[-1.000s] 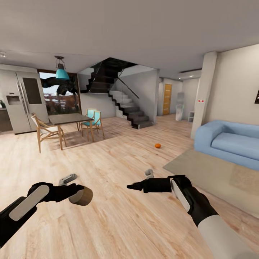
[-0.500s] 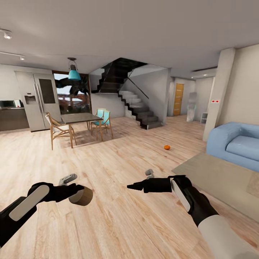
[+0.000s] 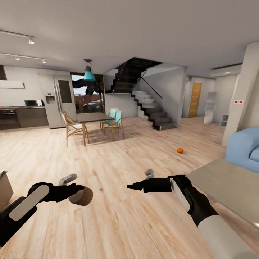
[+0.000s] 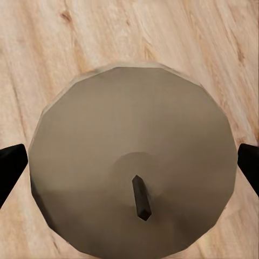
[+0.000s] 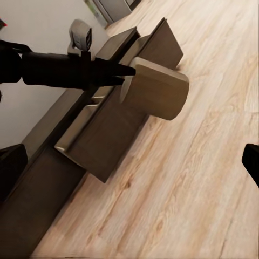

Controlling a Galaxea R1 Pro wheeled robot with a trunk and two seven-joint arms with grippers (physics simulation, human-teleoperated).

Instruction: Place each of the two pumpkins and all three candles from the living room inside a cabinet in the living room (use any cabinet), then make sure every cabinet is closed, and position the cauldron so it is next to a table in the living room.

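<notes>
My left gripper (image 3: 77,191) is shut on a beige candle (image 3: 83,196), held low over the wood floor. The left wrist view looks straight down on the candle (image 4: 135,162) and its dark wick, with a black fingertip at either side. In the right wrist view the candle (image 5: 159,89) hangs in front of the dark-brown cabinet (image 5: 102,135), which has one drawer pulled out. My right gripper (image 3: 130,186) is open and holds nothing. One orange pumpkin (image 3: 180,150) lies on the floor far ahead to the right. A pale rug lies at the right. The cauldron is out of view.
A corner of the brown cabinet (image 3: 4,189) shows at the far left edge. Farther off stand a dining table with chairs (image 3: 94,117), a fridge (image 3: 57,100) and a black staircase (image 3: 154,111). A blue sofa (image 3: 248,145) and a pillar (image 3: 240,104) are at the right.
The camera has turned left, so the room has slid right in the picture and the cabinet corner has come in at the left edge. Both arms keep the same pose.
</notes>
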